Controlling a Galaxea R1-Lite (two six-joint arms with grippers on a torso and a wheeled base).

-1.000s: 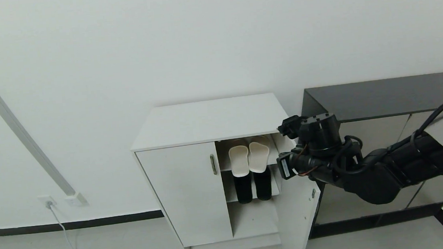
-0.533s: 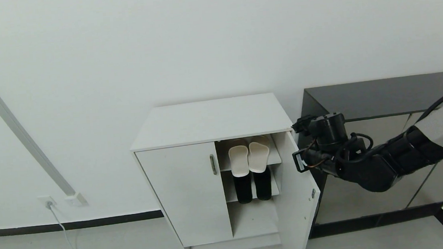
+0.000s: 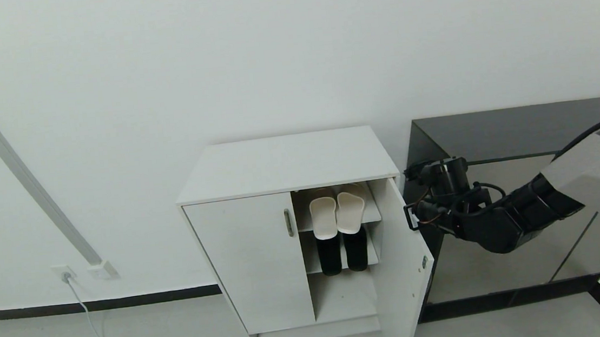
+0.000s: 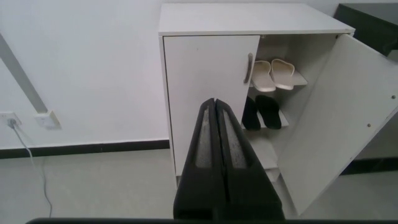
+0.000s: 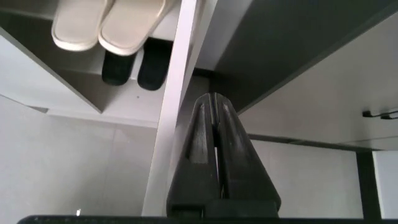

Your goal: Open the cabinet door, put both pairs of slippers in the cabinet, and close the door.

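A boxy white cabinet [image 3: 283, 162] with smooth, flat panels stands against a plain wall. To its right is a low, glossy dark sideboard [image 3: 525, 130]. The cabinet's right door [image 3: 403, 257] is swung open; the left door [image 3: 248, 260], with a slim metal handle [image 3: 288, 222], is closed. The right gripper [image 3: 410, 217] hovers just right of the open door's upper edge, jaws pressed together. The left gripper [image 4: 216, 134] is well back from the cabinet, jaws also together. Inside, cream slippers [image 3: 336, 214] lie on the upper shelf and black slippers [image 3: 342, 251] on the shelf below.
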